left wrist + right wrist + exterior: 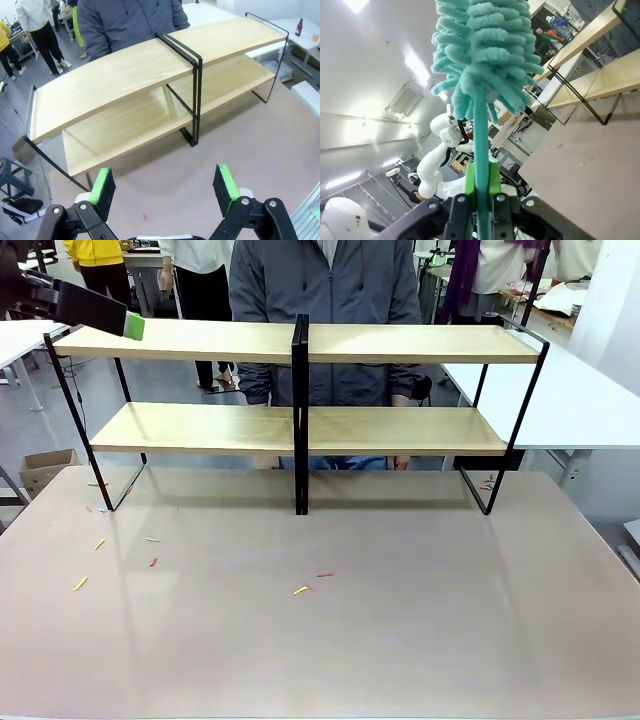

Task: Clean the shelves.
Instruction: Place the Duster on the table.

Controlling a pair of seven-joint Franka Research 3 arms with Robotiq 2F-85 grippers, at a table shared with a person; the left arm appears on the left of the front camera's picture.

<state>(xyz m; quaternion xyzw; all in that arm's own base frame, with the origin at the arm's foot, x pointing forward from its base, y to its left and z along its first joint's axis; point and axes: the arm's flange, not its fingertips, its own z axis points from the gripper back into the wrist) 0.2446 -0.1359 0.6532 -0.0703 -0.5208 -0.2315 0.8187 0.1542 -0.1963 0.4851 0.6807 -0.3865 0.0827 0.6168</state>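
Note:
The shelves (pixel 300 342) stand at the far side of the brownish tabletop: two pale wooden boards on a thin black frame with a central post. Both boards look bare. My left gripper (pixel 126 322) hovers by the top board's left end. In the left wrist view that gripper (pixel 165 189) is open and holds nothing, with the shelves (pixel 140 70) ahead of it. My right gripper (pixel 479 181) is shut on the handle of a teal fluffy duster (pixel 485 50), held upright away from the shelves (pixel 615 75).
A person in a grey jacket (pixel 330 285) stands right behind the shelves. Small coloured scraps (pixel 300 590) lie scattered on the tabletop (pixel 400 620), mostly at its left. A white table (pixel 570 400) stands at the right and a cardboard box (pixel 45 465) on the floor at the left.

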